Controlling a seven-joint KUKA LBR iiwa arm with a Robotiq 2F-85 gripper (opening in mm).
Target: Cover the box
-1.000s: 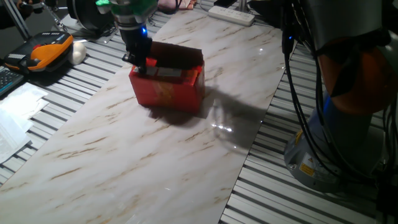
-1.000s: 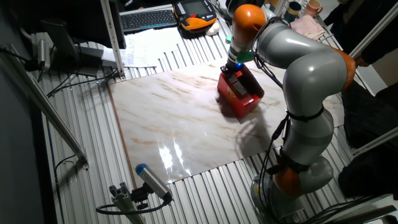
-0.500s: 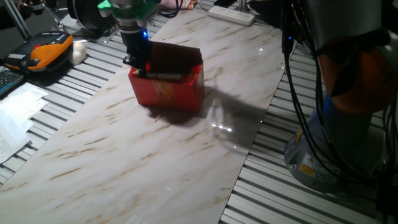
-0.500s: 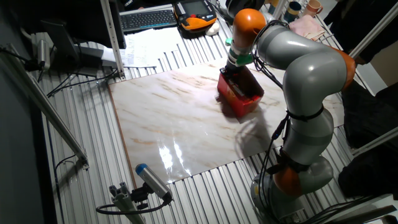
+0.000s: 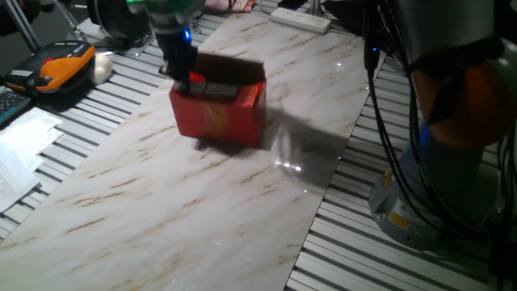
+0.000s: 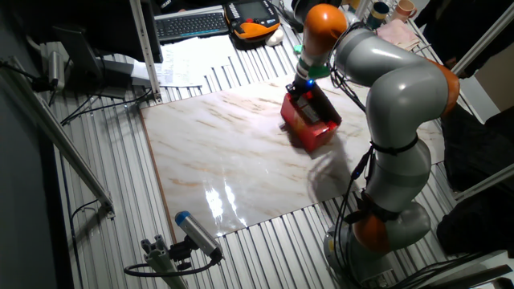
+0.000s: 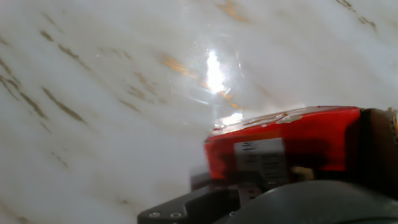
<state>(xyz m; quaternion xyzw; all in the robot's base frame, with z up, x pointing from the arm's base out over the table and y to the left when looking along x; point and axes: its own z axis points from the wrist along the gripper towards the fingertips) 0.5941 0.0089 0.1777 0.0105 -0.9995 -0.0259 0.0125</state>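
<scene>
The box [image 5: 220, 117] is small, red and open-topped, and stands on the marble board [image 5: 161, 202] near its far left side. It also shows in the other fixed view as the box [image 6: 310, 125]. My gripper [image 5: 185, 78] comes down at the box's left top corner, shut on nothing at the edge there, where a flap [image 5: 220, 89] lies partly across the opening. In the hand view a red flap [image 7: 283, 146] with a white label fills the lower right, just above a dark fingertip [image 7: 205, 202]. The box's inside is mostly hidden.
An orange-and-black device [image 5: 60, 66] and papers [image 5: 20, 141] lie on the slatted table to the left. A white power strip [image 5: 300, 19] sits at the far edge. The arm's base [image 5: 420, 194] and cables stand on the right. A keyboard [image 6: 193, 24] lies at the back.
My gripper has stayed in place at the box's corner, and the box stands where it was. The flap lies further over the opening.
</scene>
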